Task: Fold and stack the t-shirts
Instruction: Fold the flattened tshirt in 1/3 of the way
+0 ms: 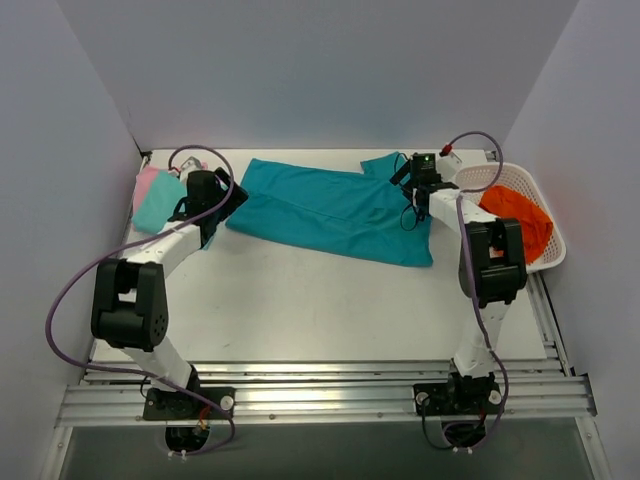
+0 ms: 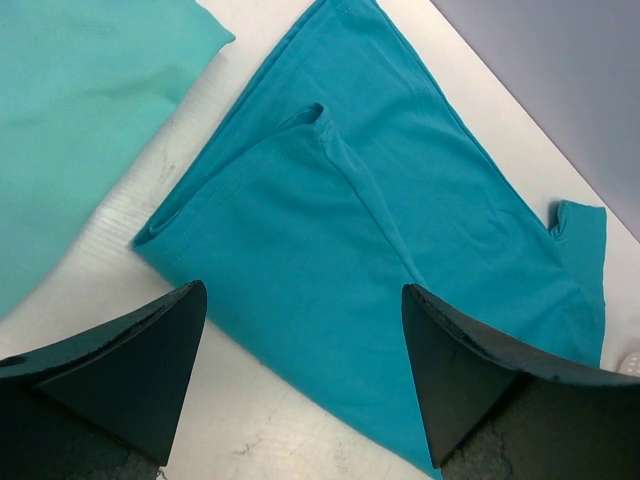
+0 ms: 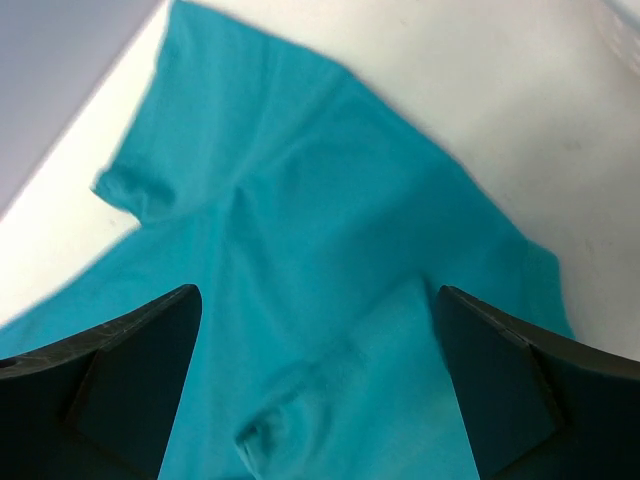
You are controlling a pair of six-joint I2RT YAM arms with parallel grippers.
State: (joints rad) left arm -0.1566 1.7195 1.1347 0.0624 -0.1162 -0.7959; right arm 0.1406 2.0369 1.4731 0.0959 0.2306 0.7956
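Pink t-shirt (image 1: 146,180) mostly hidden under aqua t-shirt (image 1: 158,208), left gripper (image 2: 300,290) spread, right gripper (image 3: 317,292) spread

Two white arms (image 1: 172,246) with black joints (image 1: 130,305), purple cables (image 1: 476,134), black wedge-shaped jaws.

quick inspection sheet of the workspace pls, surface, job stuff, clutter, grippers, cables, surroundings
surface: white table, faint scuffs in the left wrist view
job's things: deep teal t-shirt lies flat mid-table, partly folded lengthwise; aqua-mint t-shirt lies folded on the pink t-shirt at the far left
clutter: white lattice basket at the right edge, orange cloth inside
grippers: left gripper open over the teal shirt's left end; right gripper open over its right end; neither holds anything
cables: left purple cable and right purple cable loop off the arms
surroundings: plain pale walls on three sides; metal rails at the near edge
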